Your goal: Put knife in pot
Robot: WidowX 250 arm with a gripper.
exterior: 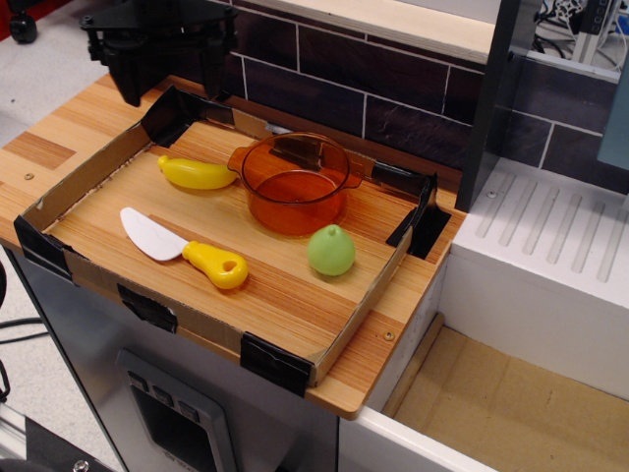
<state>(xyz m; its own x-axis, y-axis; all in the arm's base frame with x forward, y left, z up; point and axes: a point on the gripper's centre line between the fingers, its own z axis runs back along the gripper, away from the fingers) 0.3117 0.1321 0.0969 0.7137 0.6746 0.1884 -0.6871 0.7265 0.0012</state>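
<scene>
We see the knife (pixel 183 249) lying flat, blade far-left, handle near-right. The pot (pixel 295 183) stands beyond it. Our gripper (pixel 167 84) hangs far left, jaws apart

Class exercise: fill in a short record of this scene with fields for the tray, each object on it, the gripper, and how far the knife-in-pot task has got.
tray: shallow cardboard-walled wooden tray on the counter
knife: lying flat near the tray's front left, white blade pointing left, yellow handle to the right
pot: upright at the tray's back centre, nothing inside
banana: left of the pot, apart from the knife
pear: in front of the pot, to its right
gripper: above the tray's back left corner, open, holding nothing
task state: knife not yet picked up
</scene>
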